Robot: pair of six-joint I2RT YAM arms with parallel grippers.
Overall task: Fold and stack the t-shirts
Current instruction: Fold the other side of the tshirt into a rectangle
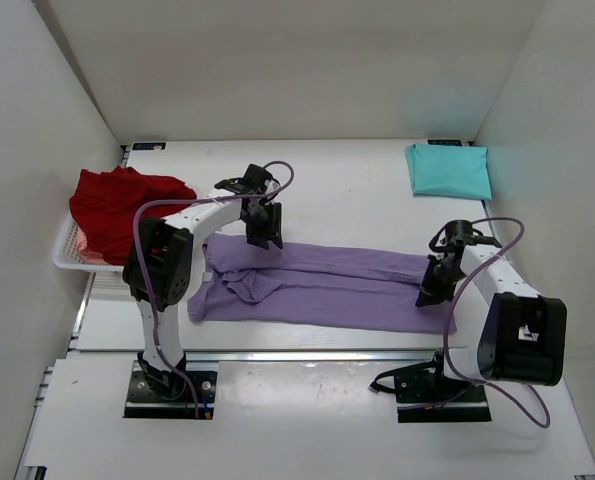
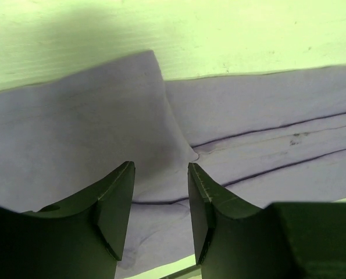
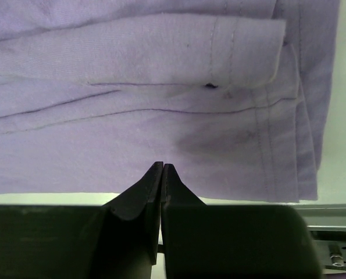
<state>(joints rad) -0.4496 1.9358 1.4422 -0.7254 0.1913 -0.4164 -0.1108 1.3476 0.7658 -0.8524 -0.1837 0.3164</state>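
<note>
White table: lavender shirt ctr, teal shirt far-R, basket L.

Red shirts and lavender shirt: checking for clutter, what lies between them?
The left arm's elbow, above white table, separates red shirts from lavender shirt; top external view.

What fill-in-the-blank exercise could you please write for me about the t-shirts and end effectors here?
1. Of lavender, teal and red, the stretched-out t-shirt between both arms is ____.
2. The heaped t-shirt in the white basket is ____.
3. The folded teal t-shirt lies at the far ____ corner of the table.
4. The left end effector is open; the right end effector is ____.
Missing words: lavender; red; right; shut.
</note>
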